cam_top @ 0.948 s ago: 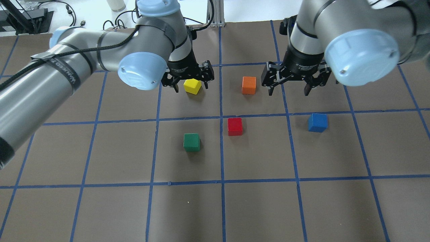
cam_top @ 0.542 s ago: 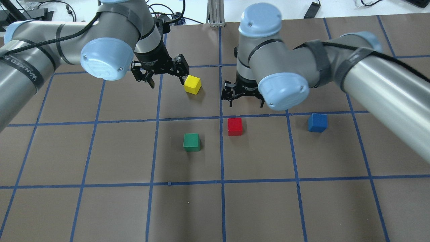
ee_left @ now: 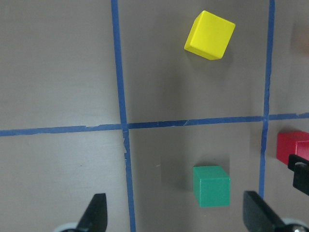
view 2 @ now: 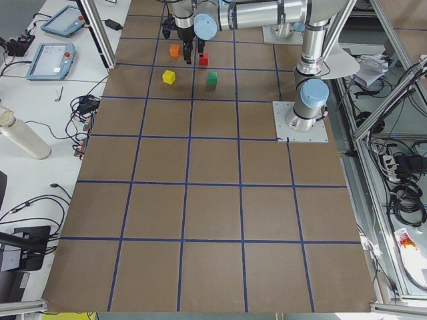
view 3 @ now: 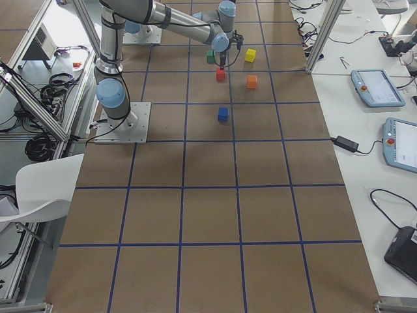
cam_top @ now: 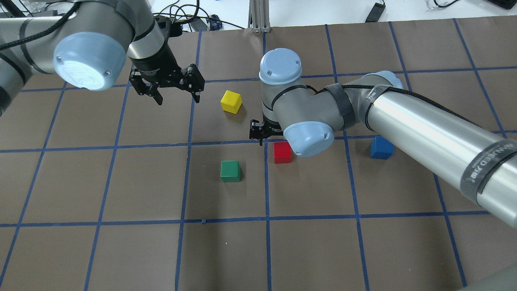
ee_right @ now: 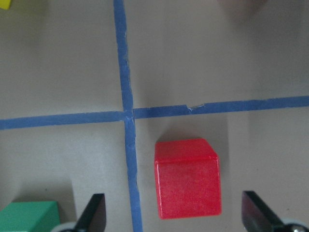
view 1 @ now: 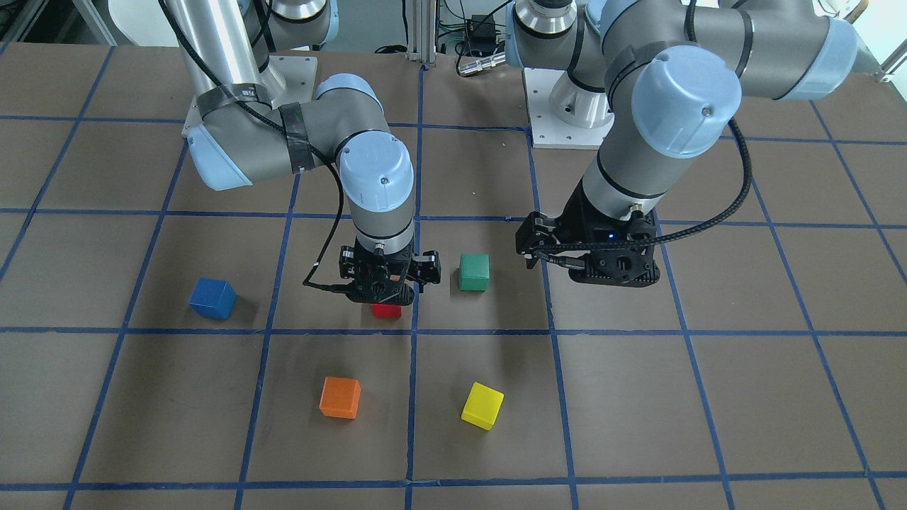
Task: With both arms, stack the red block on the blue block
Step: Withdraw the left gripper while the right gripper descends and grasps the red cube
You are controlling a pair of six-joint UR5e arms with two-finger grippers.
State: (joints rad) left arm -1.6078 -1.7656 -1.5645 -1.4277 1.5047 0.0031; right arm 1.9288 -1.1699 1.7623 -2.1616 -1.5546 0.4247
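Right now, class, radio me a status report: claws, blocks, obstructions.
Right claw open over red block, no grip yet. Left claw open, empty, standing off. Blue block bare. Nothing between red and blue.

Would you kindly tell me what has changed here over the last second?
The right pincer swung from beside the orange block to hang open over the red block. The left pincer, also open, drew away from the yellow block toward its own side. The blue block, green block and the rest stayed put.

Brown table [view 2: 213, 213] gridded with blue tape lines [view 2: 213, 185], white chair [view 3: 39, 189] beside it, teach pendants [view 3: 371, 88] on a white bench [view 3: 365, 169].
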